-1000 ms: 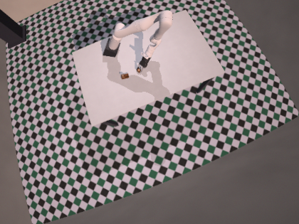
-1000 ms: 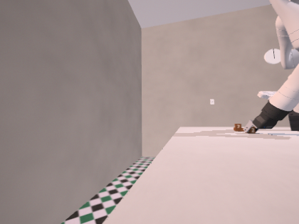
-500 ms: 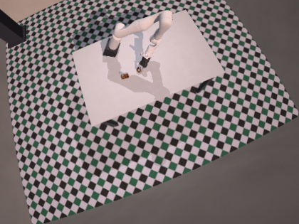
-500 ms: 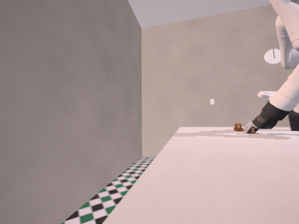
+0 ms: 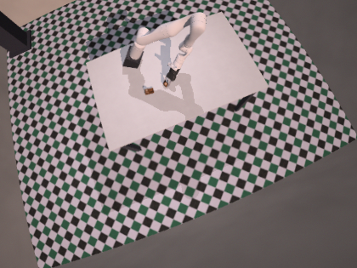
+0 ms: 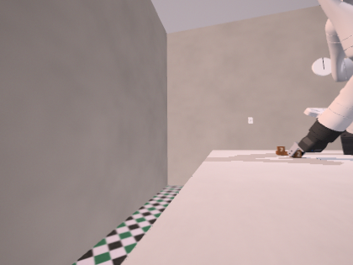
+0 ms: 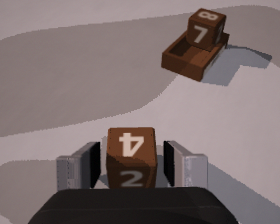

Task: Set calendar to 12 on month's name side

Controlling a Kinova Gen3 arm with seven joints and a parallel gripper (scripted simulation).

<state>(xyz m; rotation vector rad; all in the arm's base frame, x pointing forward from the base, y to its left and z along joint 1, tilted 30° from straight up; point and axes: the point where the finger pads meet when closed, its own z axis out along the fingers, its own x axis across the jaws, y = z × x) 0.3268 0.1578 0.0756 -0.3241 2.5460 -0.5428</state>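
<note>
Pincer, black and grey, two-fingered (image 5: pixel 167 82) (image 6: pixel 297 151) (image 7: pixel 132 162): spread, pinching nothing. Brown numbered cube (image 5: pixel 166 84) (image 6: pixel 298 154) (image 7: pixel 131 150): on white table (image 5: pixel 127 122) (image 6: pixel 235 201) (image 7: pixel 60 75), between the fingers. Second brown cube (image 7: pixel 204 31): in brown open tray (image 5: pixel 149 93) (image 7: pixel 182 66), well apart. Fingers best centred, then closed evenly; lift kept level.

Near cube (image 7: pixel 131 157): 4, upside down; 2 below. Cube on tray (image 7: pixel 206 29): 8 above 7.

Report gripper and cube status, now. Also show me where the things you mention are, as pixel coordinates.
Gripper (image 5: pixel 167 82) (image 6: pixel 297 151) (image 7: pixel 132 157) open, fingers either side of loose cube (image 7: pixel 131 145), gaps showing. Other cube (image 7: pixel 205 30) in tray (image 7: pixel 182 68). Nothing seen between fingers and loose cube.
</note>
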